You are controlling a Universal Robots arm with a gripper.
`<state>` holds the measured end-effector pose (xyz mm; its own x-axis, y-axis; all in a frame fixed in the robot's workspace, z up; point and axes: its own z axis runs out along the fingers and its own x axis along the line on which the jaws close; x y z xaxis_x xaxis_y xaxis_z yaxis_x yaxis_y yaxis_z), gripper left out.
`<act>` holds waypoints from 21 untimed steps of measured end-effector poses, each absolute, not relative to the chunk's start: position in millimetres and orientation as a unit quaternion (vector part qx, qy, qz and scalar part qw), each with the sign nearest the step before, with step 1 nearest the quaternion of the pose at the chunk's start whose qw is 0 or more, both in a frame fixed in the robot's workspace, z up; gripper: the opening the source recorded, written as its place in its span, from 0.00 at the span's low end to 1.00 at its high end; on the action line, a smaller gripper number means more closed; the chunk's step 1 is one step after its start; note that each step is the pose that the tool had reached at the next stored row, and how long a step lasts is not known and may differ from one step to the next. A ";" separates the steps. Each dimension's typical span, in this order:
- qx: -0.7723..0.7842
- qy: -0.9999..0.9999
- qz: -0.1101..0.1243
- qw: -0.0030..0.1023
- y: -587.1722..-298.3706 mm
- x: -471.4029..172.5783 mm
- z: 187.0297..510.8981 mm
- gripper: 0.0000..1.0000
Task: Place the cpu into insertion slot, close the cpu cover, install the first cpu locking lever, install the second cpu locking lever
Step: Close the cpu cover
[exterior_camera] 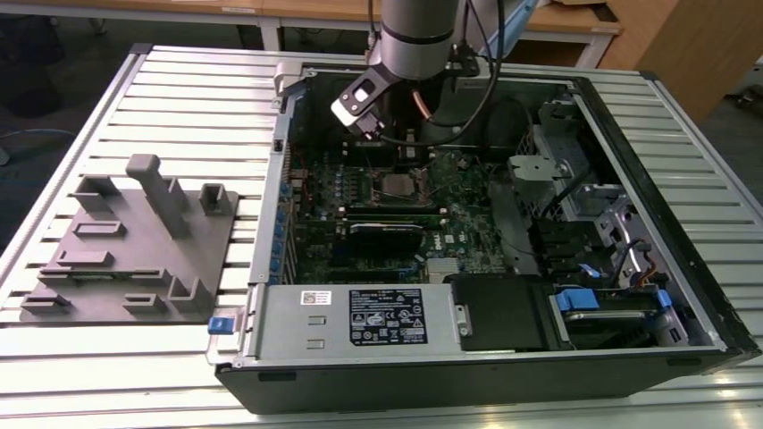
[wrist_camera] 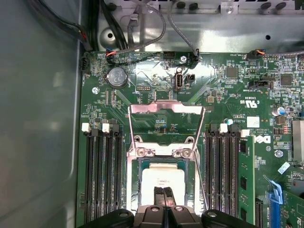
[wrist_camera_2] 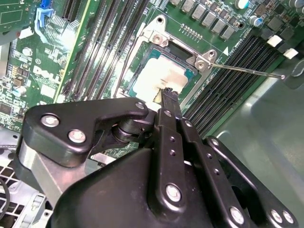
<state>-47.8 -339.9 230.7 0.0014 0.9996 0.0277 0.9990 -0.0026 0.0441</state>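
The cpu [wrist_camera: 164, 179] is a pale silver square lying flat in the insertion slot [wrist_camera: 138, 190] on the green motherboard [wrist_camera: 228, 99]. My gripper [wrist_camera: 165, 194] hangs straight over it, shut, with its two black fingertips [wrist_camera_2: 168, 95] pressed together above the chip's top near one edge. I cannot tell whether they touch it. The cpu cover [wrist_camera: 166, 108] is swung up and back from its hinge, leaving the slot uncovered. One thin wire locking lever [wrist_camera_2: 247, 70] sticks out sideways from the slot's corner. In the exterior view the slot [exterior_camera: 398, 186] lies just below my arm.
Long memory slots [wrist_camera: 102, 175] flank the insertion slot on both sides. A black card [exterior_camera: 388, 237], the power supply [exterior_camera: 357, 317] and drive bays with blue tabs [exterior_camera: 596, 299] sit inside the case. A grey fixture plate [exterior_camera: 131, 241] lies on the exterior view's left.
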 end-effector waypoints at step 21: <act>0.708 0.706 0.025 0.006 -339.9 -47.8 239.8 0.11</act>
